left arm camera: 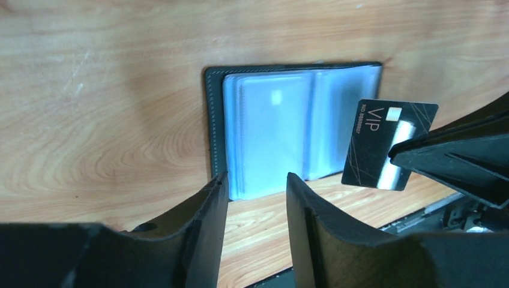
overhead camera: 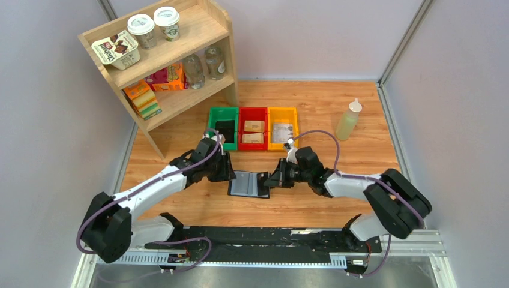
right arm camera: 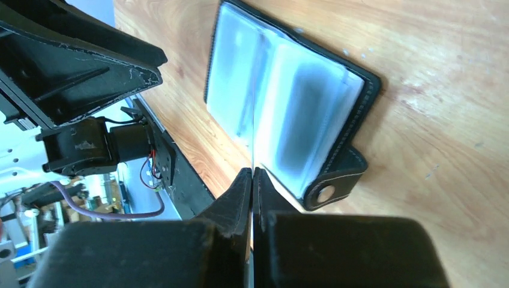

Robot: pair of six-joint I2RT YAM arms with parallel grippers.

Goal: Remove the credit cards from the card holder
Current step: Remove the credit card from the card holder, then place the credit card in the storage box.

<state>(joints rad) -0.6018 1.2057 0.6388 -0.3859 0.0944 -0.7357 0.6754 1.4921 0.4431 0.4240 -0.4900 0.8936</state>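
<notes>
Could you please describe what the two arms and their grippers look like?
The left arm and right arm have white links between bulky black joint housings. A thin purple cable loops along each. The left gripper and right gripper are black and wedge-shaped, tapering towards the tips. No markings are legible.

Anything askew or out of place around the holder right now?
Nothing spilled or damaged. The holder lies open and flat. Only the card is askew: tilted, pinched at one edge by the right gripper, fully out of the holder.
</notes>
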